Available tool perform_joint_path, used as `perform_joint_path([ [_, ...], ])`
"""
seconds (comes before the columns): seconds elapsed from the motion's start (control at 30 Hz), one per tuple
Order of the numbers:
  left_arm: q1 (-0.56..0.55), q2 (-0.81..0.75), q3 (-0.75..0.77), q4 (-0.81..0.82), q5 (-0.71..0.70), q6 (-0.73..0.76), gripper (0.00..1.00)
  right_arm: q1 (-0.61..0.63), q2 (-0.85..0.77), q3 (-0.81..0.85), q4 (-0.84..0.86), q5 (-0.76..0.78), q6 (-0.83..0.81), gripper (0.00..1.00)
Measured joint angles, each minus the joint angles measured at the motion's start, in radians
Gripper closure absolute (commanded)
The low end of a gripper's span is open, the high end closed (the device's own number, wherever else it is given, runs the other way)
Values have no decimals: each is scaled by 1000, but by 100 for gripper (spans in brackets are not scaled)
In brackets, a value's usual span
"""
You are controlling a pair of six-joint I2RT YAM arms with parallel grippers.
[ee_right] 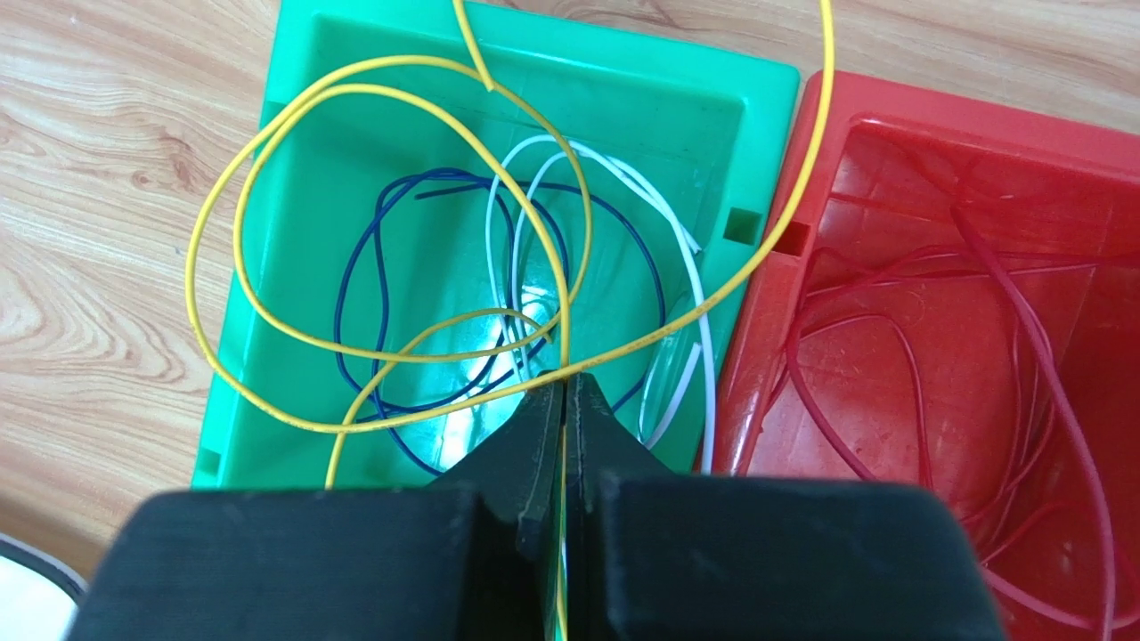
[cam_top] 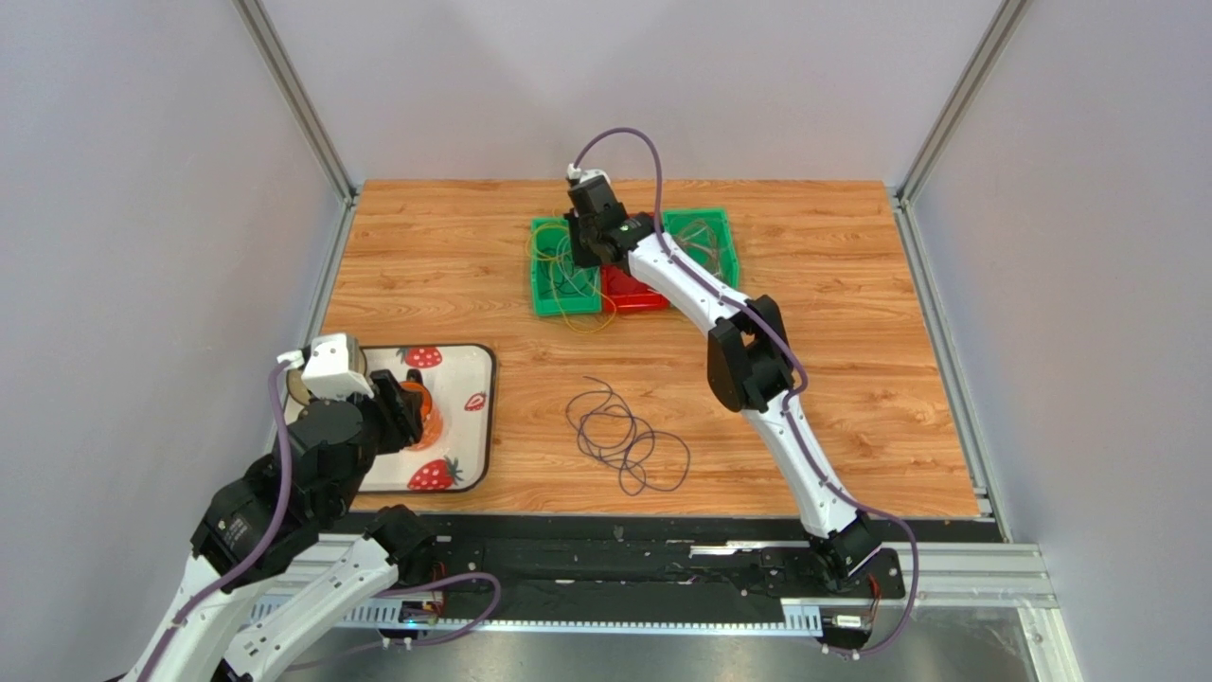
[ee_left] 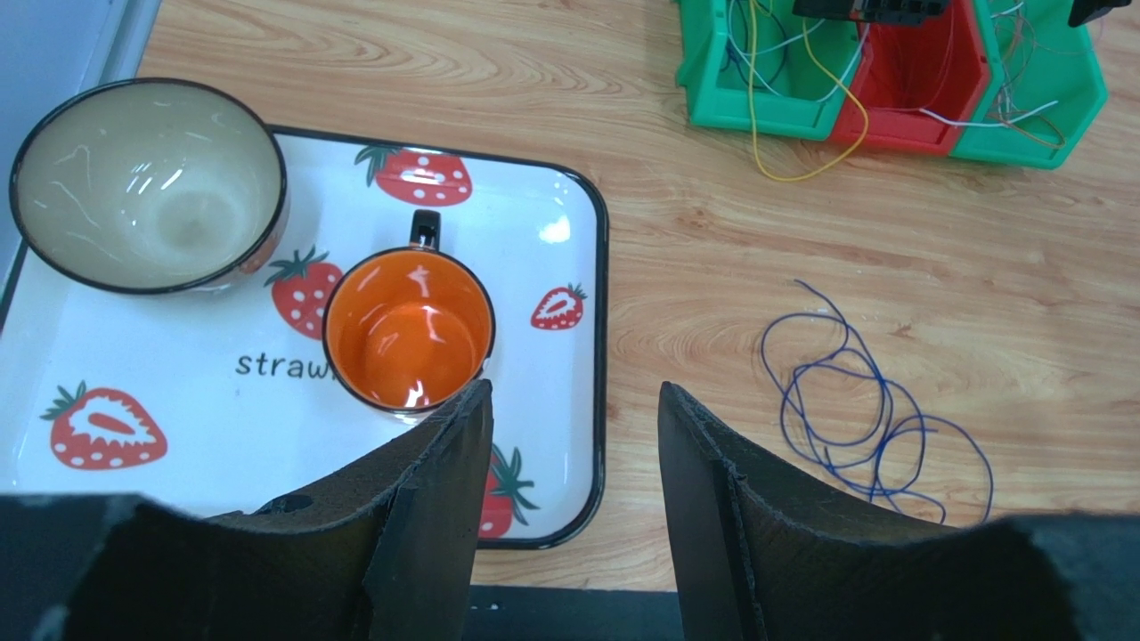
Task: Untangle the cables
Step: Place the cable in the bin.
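Since the yellow cable [ee_right: 567, 334] crosses over the others in the green bin [ee_right: 629, 120], the right end effector [ee_right: 565, 387] is clenched on one upright strand of it just above the bin. That hold looks meant to draw this cable clear of the rest. The cable is thin and springy. Its wide loops overlap one another and reach past the bin's left rim.

Beneath it lie a blue cable [ee_right: 341, 287] and a white cable [ee_right: 689, 267], curled on the bin's floor and crossing each other. I judge they could snag and ride up with the yellow one.

Just beside this bin, red cables [ee_right: 1030, 321] lie in the red bin [ee_right: 857, 147], while the green one holds mixed colours. Well apart from the bins, a dark coil [cam_top: 622, 438] lies alone on the counter [cam_top: 427, 242], loosely looped and free of any other cable.

Farther out, the left end effector [ee_left: 573, 390] hangs released and holds nothing, above a tray [ee_left: 598, 267] that carries a cup [ee_left: 408, 334].
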Motion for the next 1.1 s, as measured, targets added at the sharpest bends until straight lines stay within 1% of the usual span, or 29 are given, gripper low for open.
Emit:
perform_joint_path([
  [0.07, 1, 3, 0, 0, 1, 0, 43, 1, 0, 1, -7, 3, -2, 96],
  [0.17, 5, 5, 0, 0, 3, 0, 43, 4, -2, -7, -6, 3, -6, 81],
  [0.2, 5, 5, 0, 0, 3, 0, 43, 6, -5, -14, -7, 4, -8, 71],
  [0.3, 5, 6, 0, 0, 3, 0, 43, 14, -31, -55, -9, 2, -8, 58],
  [0.4, 6, 7, 0, 0, 3, 0, 43, 25, -73, -91, -21, 0, -16, 53],
  [0.73, 10, 14, 0, 0, 10, 1, 43, 39, -294, -190, -30, -17, -18, 50],
  [0.93, 10, 14, 0, 0, 15, 1, 43, 40, -345, -224, -38, 5, -14, 51],
  [1.0, 10, 14, 0, 0, 15, 0, 43, 40, -355, -262, -48, 25, -2, 52],
  [1.1, 10, 14, 0, 0, 18, 0, 43, 40, -389, -379, -64, 48, 25, 53],
])
